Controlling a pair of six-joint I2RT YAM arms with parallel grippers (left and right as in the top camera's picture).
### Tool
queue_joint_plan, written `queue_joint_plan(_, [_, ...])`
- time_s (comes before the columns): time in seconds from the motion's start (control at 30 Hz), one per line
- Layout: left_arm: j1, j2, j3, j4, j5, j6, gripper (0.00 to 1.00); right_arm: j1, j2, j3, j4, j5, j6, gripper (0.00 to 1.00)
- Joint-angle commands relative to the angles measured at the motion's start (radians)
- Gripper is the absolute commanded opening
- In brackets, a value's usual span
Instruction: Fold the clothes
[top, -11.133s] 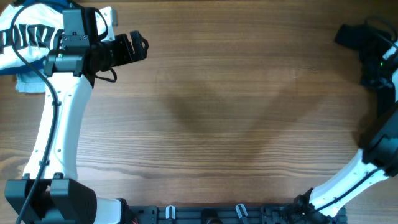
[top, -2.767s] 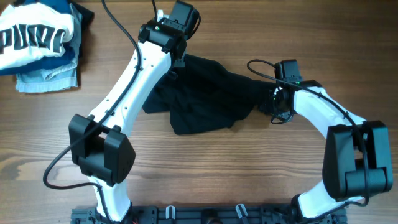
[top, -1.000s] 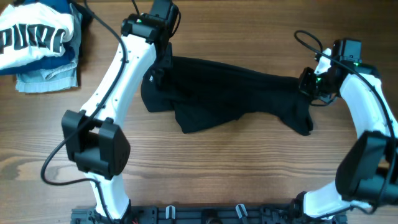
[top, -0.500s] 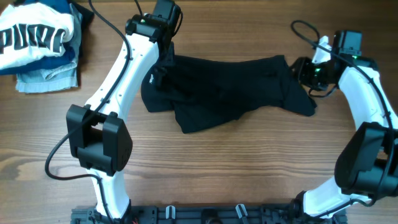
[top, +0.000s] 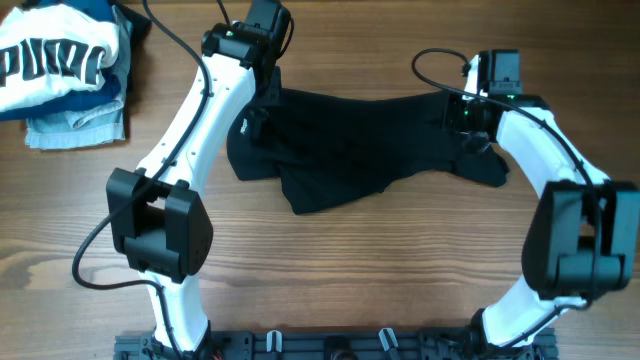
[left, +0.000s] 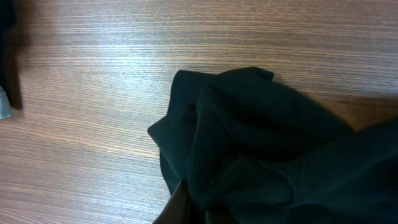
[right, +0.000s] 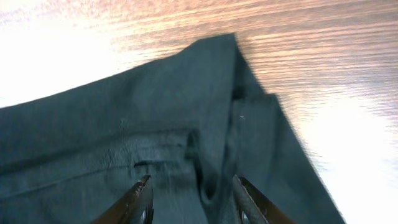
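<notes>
A black garment lies stretched left to right across the far half of the wooden table, crumpled at its left end. My left gripper is shut on that bunched left end; in the left wrist view the dark cloth fills the space over the gripper. My right gripper hovers over the garment's right end. In the right wrist view it is open, with a raised fold of the cloth lying between the two fingers.
A pile of folded clothes, topped by a white shirt with dark lettering, sits at the far left corner. Both arms' bases stand at the near edge, and a cable loops above the right arm.
My right gripper has let go of the garment's right end and swung left over it. That end now lies flat on the table. The left gripper has moved down and a little sideways.
</notes>
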Motion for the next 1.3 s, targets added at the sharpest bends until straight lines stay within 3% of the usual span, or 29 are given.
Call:
queue_joint_plan(0.0, [0.009, 0.003, -0.002, 0.002, 0.008, -0.016, 0.04, 0.000, 0.080, -0.009, 0.035, -0.059, -0.019, 0.41])
queue_joint_plan(0.27, [0.009, 0.003, -0.002, 0.002, 0.008, -0.008, 0.04, 0.000, 0.098, -0.009, 0.031, -0.075, -0.008, 0.39])
queue_joint_plan(0.33, [0.009, 0.003, -0.002, 0.002, 0.008, -0.008, 0.04, 0.000, 0.098, -0.009, 0.029, -0.083, 0.004, 0.35])
queue_joint_plan(0.47, [0.009, 0.003, -0.002, 0.002, 0.005, -0.008, 0.04, 0.000, 0.089, -0.008, 0.029, -0.085, 0.032, 0.16])
queue_joint_plan(0.67, [0.009, 0.003, -0.002, 0.003, 0.004, -0.008, 0.04, -0.002, 0.021, 0.010, 0.024, -0.078, 0.043, 0.04])
queue_joint_plan(0.9, [0.010, -0.033, 0.012, -0.016, -0.072, -0.009, 0.04, -0.011, -0.142, 0.073, -0.051, 0.001, -0.001, 0.04])
queue_joint_plan(1.13, [0.010, -0.297, 0.030, 0.047, -0.227, -0.007, 0.04, -0.114, -0.420, 0.094, -0.084, 0.021, -0.040, 0.04])
queue_joint_plan(1.27, [0.010, -0.445, 0.030, 0.156, -0.259, 0.099, 0.04, -0.184, -0.542, 0.098, -0.089, 0.016, -0.053, 0.04])
